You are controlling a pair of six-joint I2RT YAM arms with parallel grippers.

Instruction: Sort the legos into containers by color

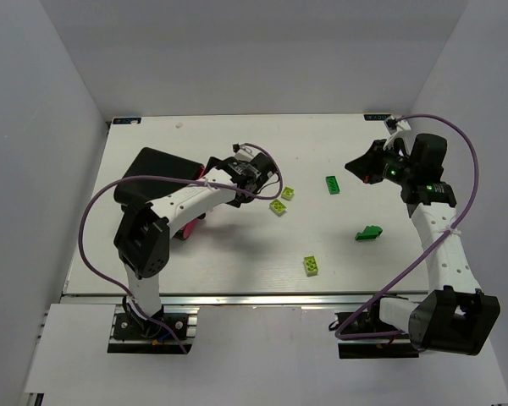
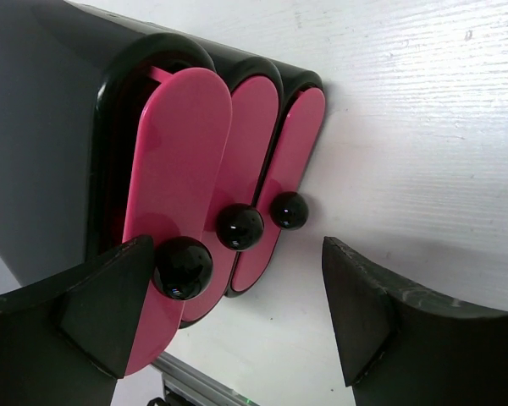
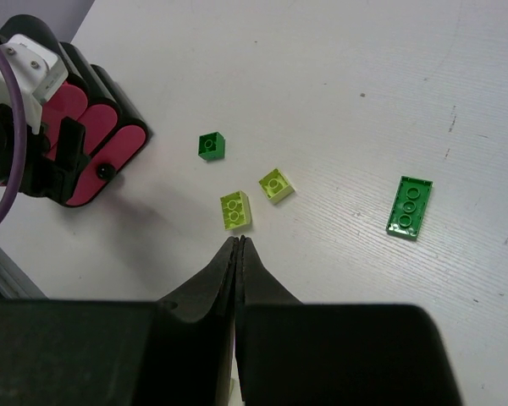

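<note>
Left gripper released, jaws wide, nothing held. It faces the three pink drawers of the black cabinet, which sits left of centre in the top view. The leftmost drawer's knob is just beside one finger, and that drawer looks slightly ajar.

Right gripper clenched, empty, hovering over the table.

Legos lie loose mid-table: three lime, several dark green. No red in view. Drawer contents hidden, so what is already sorted cannot be told. Judged: most of the job is left.

Surface white, faintly grained, a few specks. White walls on three sides. Metal rail at the near edge.
</note>
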